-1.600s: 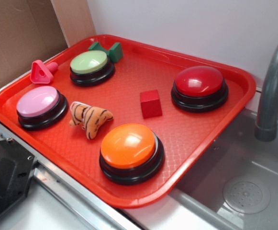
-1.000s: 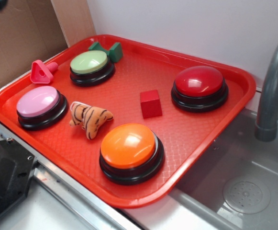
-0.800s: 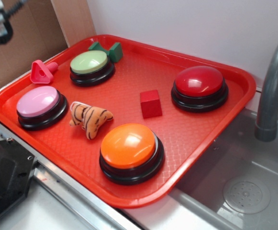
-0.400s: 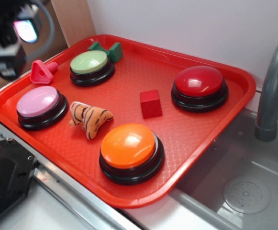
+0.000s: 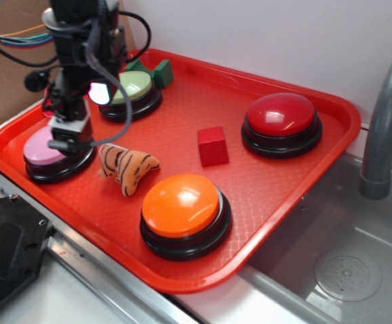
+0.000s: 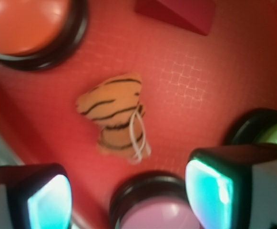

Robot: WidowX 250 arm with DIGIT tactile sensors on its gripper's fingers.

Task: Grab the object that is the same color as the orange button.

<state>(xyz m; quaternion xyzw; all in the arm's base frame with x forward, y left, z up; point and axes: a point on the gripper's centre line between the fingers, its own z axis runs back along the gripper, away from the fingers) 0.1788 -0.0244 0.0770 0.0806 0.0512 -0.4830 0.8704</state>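
Note:
The small plush tiger [image 5: 128,167], orange with black stripes, lies on the red tray [image 5: 263,185] between the pink-domed button [image 5: 44,154] and the orange button [image 5: 183,210]. In the wrist view the tiger [image 6: 114,114] lies ahead of my fingers with a white loop on it, and the orange button [image 6: 26,26] is at the top left. My gripper [image 5: 66,138] hangs over the pink button, left of the tiger, not touching it. Its jaws stand wide open and empty [image 6: 128,195], with the pink button [image 6: 155,210] below between them.
A red cube [image 5: 212,146], a red-domed button [image 5: 281,123], a green-domed button [image 5: 133,94] and a green block [image 5: 156,71] are on the tray. A sink with a grey faucet [image 5: 384,128] lies right. Cardboard stands behind at left.
My arm has come in from the upper left and down over the pink button, covering the pink triangular piece. The tiger and the buttons have not moved.

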